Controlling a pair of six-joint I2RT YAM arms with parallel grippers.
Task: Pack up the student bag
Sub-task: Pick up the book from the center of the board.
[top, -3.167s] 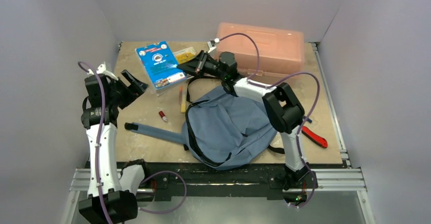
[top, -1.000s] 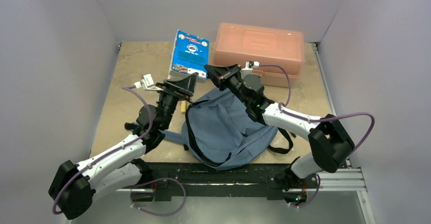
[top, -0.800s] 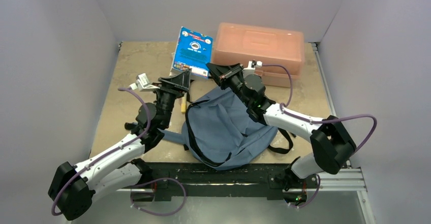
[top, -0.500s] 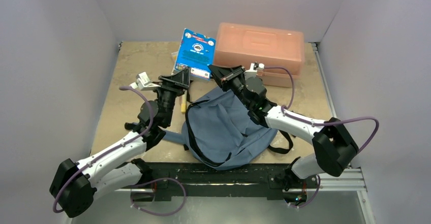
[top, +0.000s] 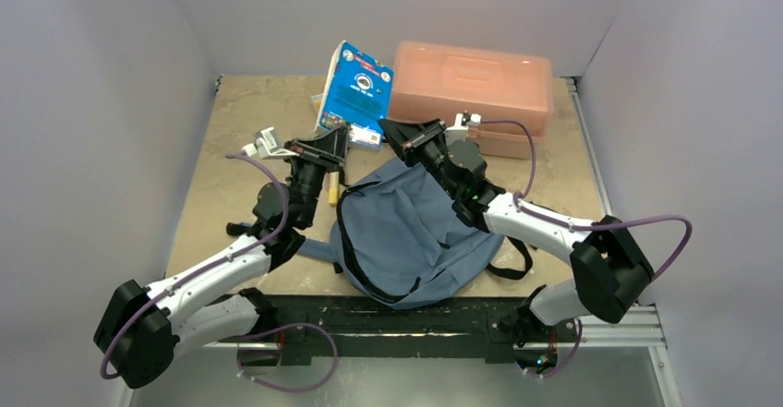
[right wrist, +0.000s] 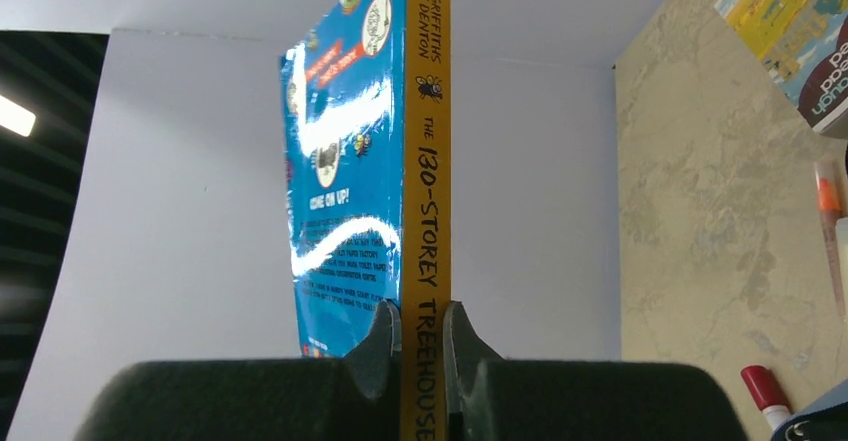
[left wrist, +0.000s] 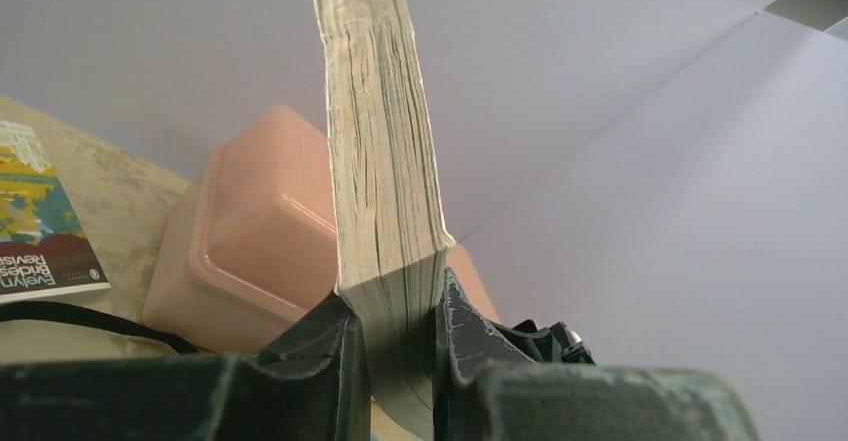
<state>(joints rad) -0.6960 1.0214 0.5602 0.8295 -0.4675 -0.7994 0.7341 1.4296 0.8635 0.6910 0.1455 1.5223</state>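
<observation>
The student bag (top: 415, 232), blue-grey with a dark zipper, lies flat at the near middle of the table. Behind it a blue paperback book (top: 357, 93) is tilted in the air, held from both sides. My left gripper (top: 332, 141) is shut on its page edge; in the left wrist view the cream pages (left wrist: 385, 161) rise from between the left gripper (left wrist: 392, 306) fingers. My right gripper (top: 392, 135) is shut on the spine; the right wrist view shows the yellow spine (right wrist: 427, 161) pinched in the right gripper (right wrist: 422, 321).
A salmon-pink plastic box (top: 471, 79) stands at the back right, to the right of the book (left wrist: 250, 251). A second book (left wrist: 40, 221) lies flat on the table. An orange pen (top: 332, 188) and a red-capped marker (right wrist: 765, 391) lie left of the bag. Grey walls enclose the table.
The left arm came in from the far left and its jaws closed on the book's page edge. The right gripper carried the book, already in the air, higher and to the right.
</observation>
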